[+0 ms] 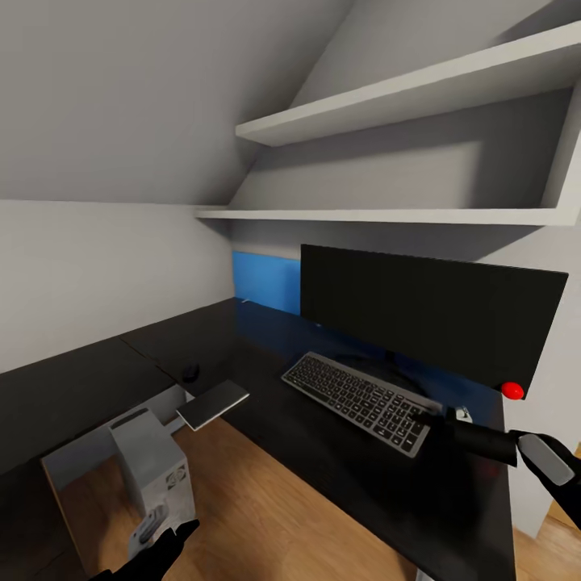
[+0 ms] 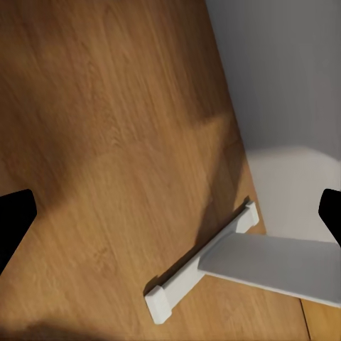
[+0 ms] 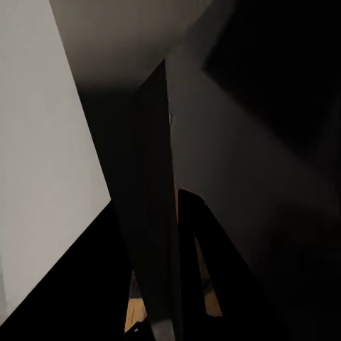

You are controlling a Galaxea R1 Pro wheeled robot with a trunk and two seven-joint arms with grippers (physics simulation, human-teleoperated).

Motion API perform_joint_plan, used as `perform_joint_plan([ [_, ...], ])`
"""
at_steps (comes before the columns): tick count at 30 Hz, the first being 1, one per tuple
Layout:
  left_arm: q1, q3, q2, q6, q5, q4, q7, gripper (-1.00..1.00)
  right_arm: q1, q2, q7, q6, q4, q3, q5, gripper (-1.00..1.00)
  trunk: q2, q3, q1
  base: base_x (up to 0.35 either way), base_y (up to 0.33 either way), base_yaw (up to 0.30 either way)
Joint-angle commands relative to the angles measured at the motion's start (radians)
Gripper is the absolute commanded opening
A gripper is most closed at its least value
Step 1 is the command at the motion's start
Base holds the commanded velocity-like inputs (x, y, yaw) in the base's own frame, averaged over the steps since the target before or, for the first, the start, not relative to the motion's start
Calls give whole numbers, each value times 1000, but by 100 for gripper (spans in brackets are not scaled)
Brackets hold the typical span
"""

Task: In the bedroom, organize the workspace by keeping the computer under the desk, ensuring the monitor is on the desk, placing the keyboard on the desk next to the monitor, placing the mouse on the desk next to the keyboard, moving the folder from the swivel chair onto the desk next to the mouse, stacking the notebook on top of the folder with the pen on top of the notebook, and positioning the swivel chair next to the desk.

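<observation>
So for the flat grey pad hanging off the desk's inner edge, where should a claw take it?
Probably by the overhanging end. The flat grey pad lies thin and level on the desk, one end poking out past the edge over the wood floor above the computer. A claw coming from the floor side could close above and below that free end; elsewhere it lies flush.

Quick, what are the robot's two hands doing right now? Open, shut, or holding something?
Left gripper: open, jaws wide apart, holding nothing, over the wood floor.
Right gripper: by the keyboard; cannot be told.
</observation>
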Motion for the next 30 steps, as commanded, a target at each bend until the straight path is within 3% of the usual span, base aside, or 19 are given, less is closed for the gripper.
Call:
perform_joint_plan([
  [1, 0, -1, 1, 2, 5, -1, 1, 100, -1, 0, 10, 0, 1, 6, 8, -100, -1, -2, 0, 19, -30, 0],
  [5, 0, -1, 2, 3, 5, -1, 1, 100, -1, 21, 12, 0, 1, 7, 52, -100, -1, -3, 0, 10, -15, 0],
  [8, 0, 0, 2, 3, 6, -1, 1, 100, -1, 27, 14, 0, 1, 7, 61, -100, -1, -3, 0, 3, -5, 22],
  [16, 0, 0, 2, 2, 6, -1, 1, 100, -1, 30, 17, 0, 1, 6, 65, -100, -1, -3, 0, 1, -2, 119],
  [30, 0, 0, -1, 3, 5, -1, 1, 100, -1, 31, 17, 0, 1, -2, 66, -100, -1, -3, 0, 84, -72, 10],
])
